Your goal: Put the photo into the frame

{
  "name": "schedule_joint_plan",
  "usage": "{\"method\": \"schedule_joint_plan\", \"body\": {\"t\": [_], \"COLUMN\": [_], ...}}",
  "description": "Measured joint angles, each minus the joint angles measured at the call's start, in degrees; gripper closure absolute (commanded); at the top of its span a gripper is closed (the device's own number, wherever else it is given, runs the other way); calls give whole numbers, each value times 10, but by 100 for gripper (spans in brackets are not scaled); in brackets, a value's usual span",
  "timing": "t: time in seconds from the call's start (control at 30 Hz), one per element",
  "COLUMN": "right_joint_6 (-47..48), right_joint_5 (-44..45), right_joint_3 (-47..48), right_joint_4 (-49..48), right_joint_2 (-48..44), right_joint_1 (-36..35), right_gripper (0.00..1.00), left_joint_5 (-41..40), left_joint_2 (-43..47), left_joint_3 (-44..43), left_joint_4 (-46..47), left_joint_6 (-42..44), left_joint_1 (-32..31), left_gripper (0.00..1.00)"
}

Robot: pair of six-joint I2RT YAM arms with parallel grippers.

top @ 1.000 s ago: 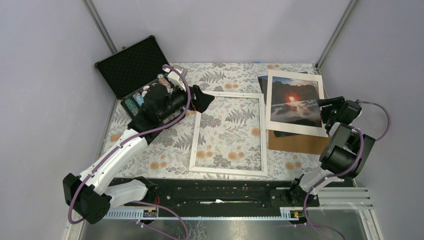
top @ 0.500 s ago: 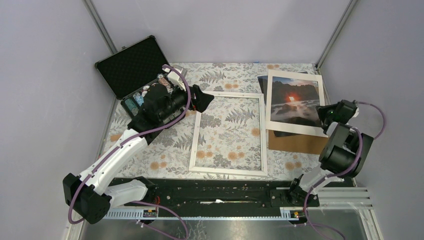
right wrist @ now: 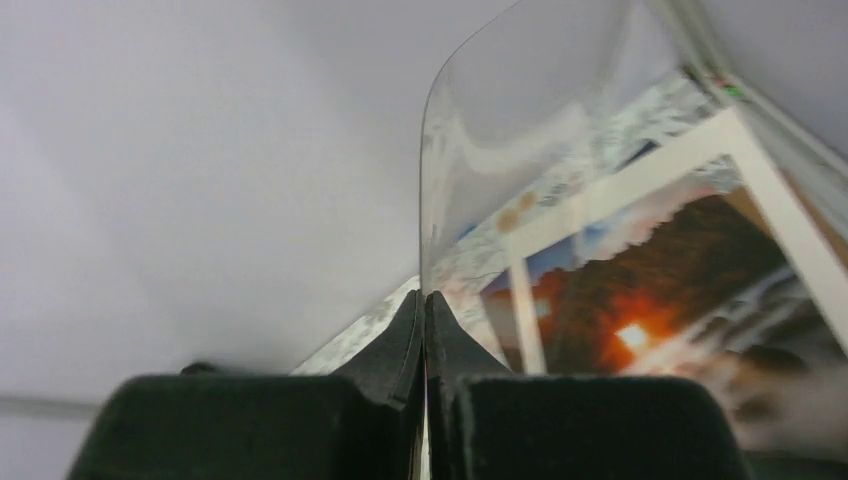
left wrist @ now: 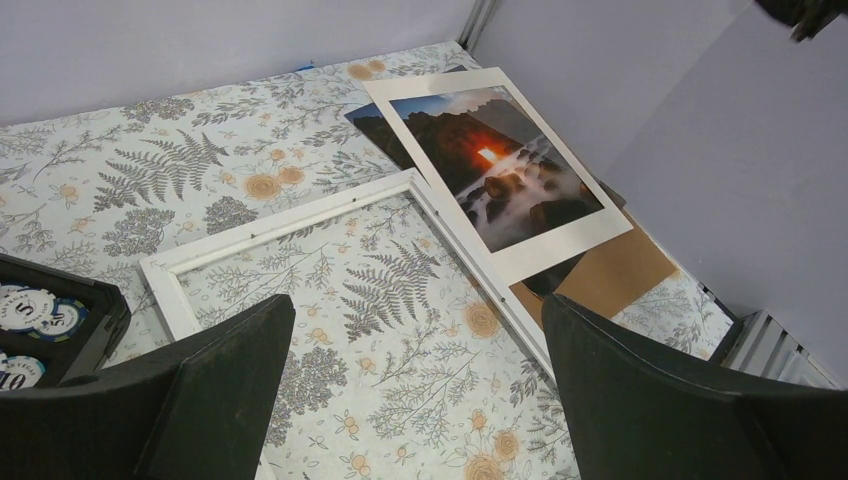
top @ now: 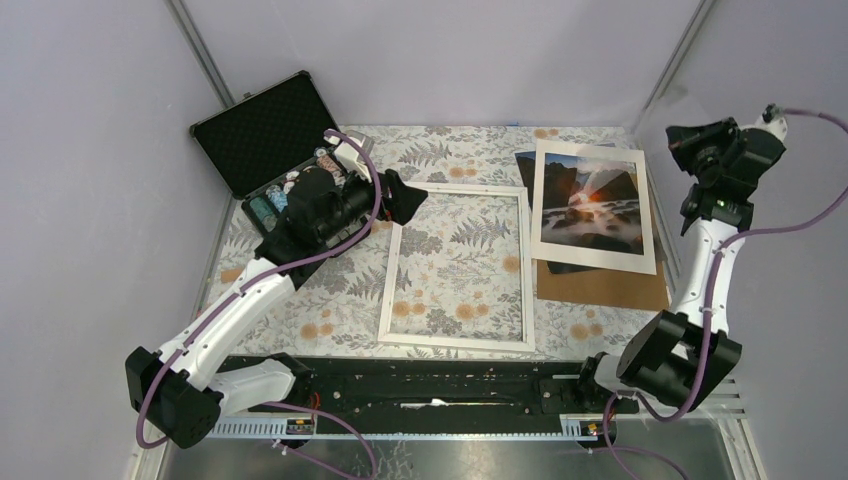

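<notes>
The photo (top: 590,205), a dark landscape with a glowing red sun and a white border, lies flat at the right of the table, also seen in the left wrist view (left wrist: 495,165). The white frame (top: 392,280) lies empty on the floral cloth to its left. My right gripper (top: 676,138) is raised high above the photo's far right corner, shut on the edge of a clear sheet (right wrist: 520,130). The sheet slants down toward the photo. My left gripper (top: 408,197) hovers open over the frame's far left corner (left wrist: 290,215), holding nothing.
A brown backing board (top: 610,285) lies under the photo's near end, and a dark print (top: 525,165) pokes out at its far left. An open black case (top: 265,135) of chips stands at the back left. Grey walls close in on both sides.
My right gripper shut on the clear sheet at the photo's right edge. It then rose up and back, lifting the sheet off the photo. The left arm has not moved.
</notes>
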State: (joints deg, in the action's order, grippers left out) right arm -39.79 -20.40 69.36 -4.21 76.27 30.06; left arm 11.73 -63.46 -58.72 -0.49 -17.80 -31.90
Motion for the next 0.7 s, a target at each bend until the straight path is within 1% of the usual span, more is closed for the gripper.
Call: {"method": "schedule_joint_plan", "body": {"t": [0.2, 0.4, 0.57, 0.7], "right_joint_6": [-47, -126, -193, -261], "right_joint_5": [-81, -162, -201, -219], "right_joint_3": [99, 181, 198, 186], "right_joint_4": [56, 62, 43, -12], "right_joint_2": [-7, 13, 15, 13], "right_joint_1": [-65, -150, -203, -211], "right_gripper": [100, 100, 100, 100], "left_joint_5": [-4, -19, -37, -52], "left_joint_2": [13, 42, 68, 79], "left_joint_3": [0, 0, 0, 0], "left_joint_4": [-3, -3, -2, -2], "left_joint_6": [0, 0, 0, 0], "left_joint_1": [3, 5, 7, 9], "left_gripper": [1, 1, 1, 1]}}
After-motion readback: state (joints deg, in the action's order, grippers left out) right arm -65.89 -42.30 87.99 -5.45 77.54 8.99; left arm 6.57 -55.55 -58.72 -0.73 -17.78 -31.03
